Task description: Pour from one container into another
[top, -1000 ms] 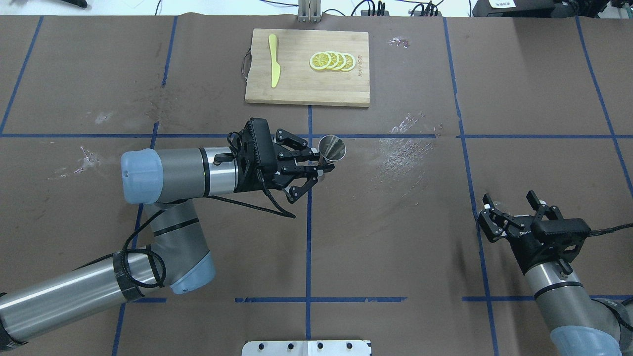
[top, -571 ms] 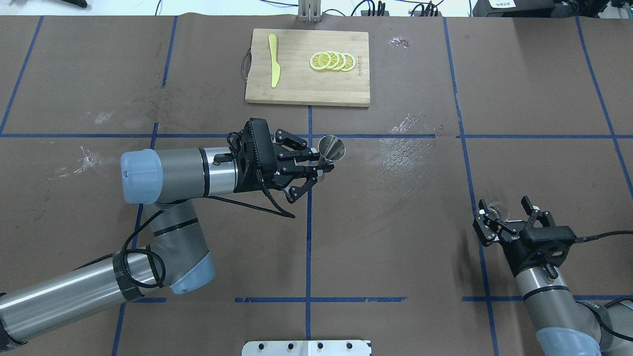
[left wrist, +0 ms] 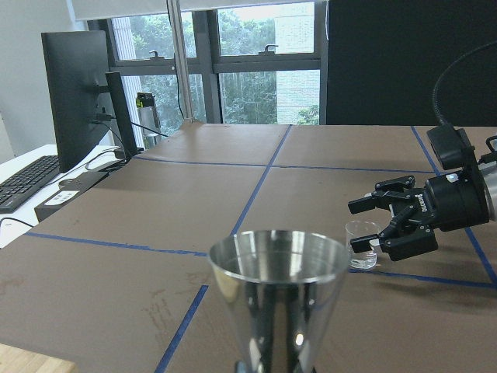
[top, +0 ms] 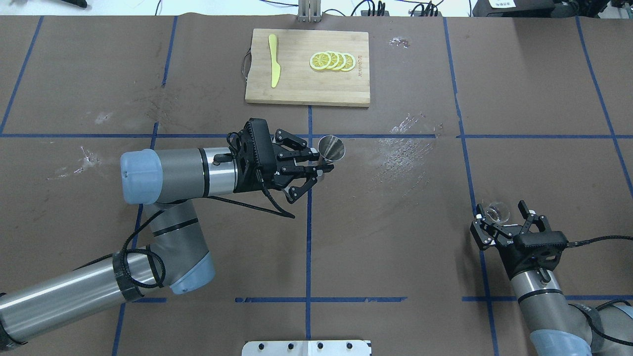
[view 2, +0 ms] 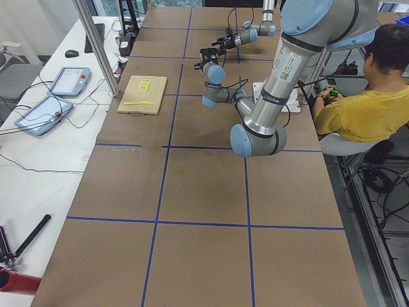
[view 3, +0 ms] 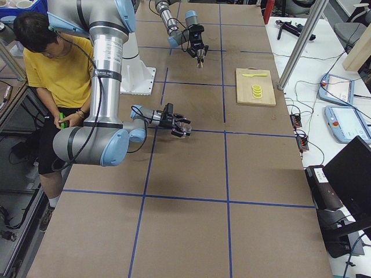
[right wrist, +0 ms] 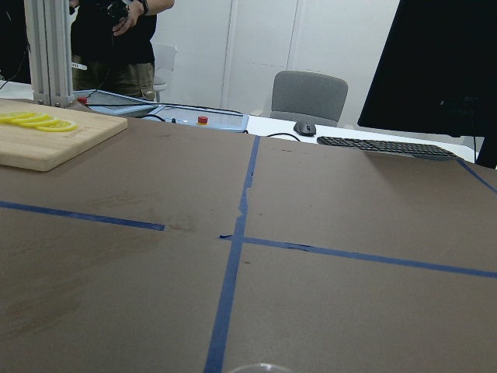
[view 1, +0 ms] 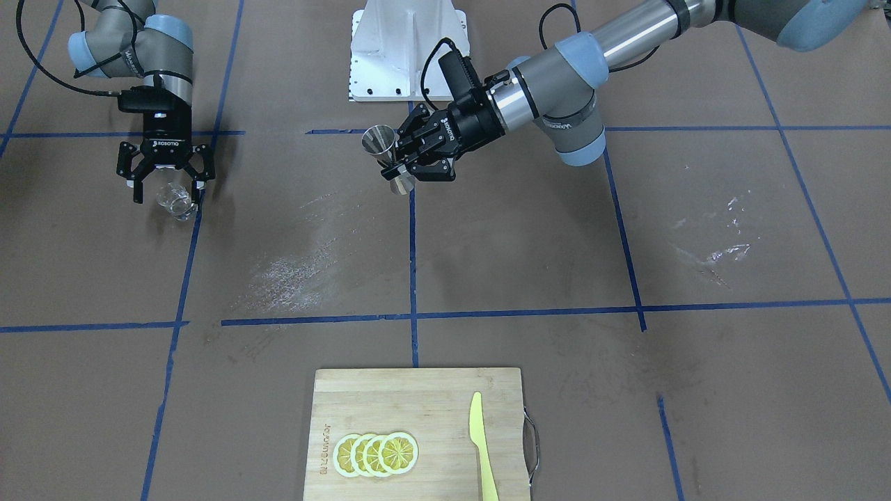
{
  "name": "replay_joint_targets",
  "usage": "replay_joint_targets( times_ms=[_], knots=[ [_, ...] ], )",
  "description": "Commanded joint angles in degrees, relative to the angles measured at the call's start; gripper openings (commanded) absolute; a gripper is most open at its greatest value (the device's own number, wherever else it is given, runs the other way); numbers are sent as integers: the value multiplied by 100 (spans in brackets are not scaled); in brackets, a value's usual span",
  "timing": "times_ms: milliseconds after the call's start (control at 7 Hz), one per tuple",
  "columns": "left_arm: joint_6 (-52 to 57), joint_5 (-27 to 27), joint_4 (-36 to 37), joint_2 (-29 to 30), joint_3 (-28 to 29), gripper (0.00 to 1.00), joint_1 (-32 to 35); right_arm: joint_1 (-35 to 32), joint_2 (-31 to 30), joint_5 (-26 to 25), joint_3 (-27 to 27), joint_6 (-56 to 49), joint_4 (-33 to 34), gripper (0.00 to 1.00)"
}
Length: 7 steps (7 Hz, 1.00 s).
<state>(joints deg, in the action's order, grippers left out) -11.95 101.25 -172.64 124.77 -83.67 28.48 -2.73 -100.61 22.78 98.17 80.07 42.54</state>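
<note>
Pouring source: the clear cup [top: 496,212] is stood upright on the right part of the tabletop [top: 395,257], just beside a blue tape line.
Right gripper [top: 500,208]: released, with its fingers spread to either side of the cup; contact cannot be told.
Deciding relation: the cup lies straight ahead of this gripper, between its fingertips, with its long axis vertical. The right arm is by far the nearer.
Receiver: the metal jigger [top: 331,148] is held off the tabletop near its centre, mouth up and slightly tilted, well apart from the cup.
Left gripper [top: 320,164]: clenched on the jigger's narrow waist.
Materials: the cup is thin, smooth and transparent with a flared rim, and is judged light and slippery. The jigger is polished, mirror-bright and hourglass-shaped.
Beyond: a wooden cutting board [top: 296,89] is set at the far edge.
</note>
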Motion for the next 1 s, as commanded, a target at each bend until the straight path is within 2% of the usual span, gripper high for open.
replay_joint_targets(
  times_ms=[0, 143, 286, 571, 714, 857],
  knots=[
    [0, 9, -7, -14, 0, 0, 0, 27, 295, -71, -341, 26, 0, 92],
    [0, 0, -24, -41, 0, 0, 0, 27, 296, -71, -342, 26, 0, 80],
    [0, 0, -24, -41, 0, 0, 0, 18, 296, -71, -351, 26, 0, 59],
    [0, 0, -24, -41, 0, 0, 0, 18, 244, -80, -395, 18, 0, 6],
    [0, 0, -33, -41, 0, 0, 0, 9, 235, -80, -386, -8, 0, 0],
    [0, 0, -33, -41, 0, 0, 0, 0, 243, -72, -334, -61, -9, 0]
  ],
)
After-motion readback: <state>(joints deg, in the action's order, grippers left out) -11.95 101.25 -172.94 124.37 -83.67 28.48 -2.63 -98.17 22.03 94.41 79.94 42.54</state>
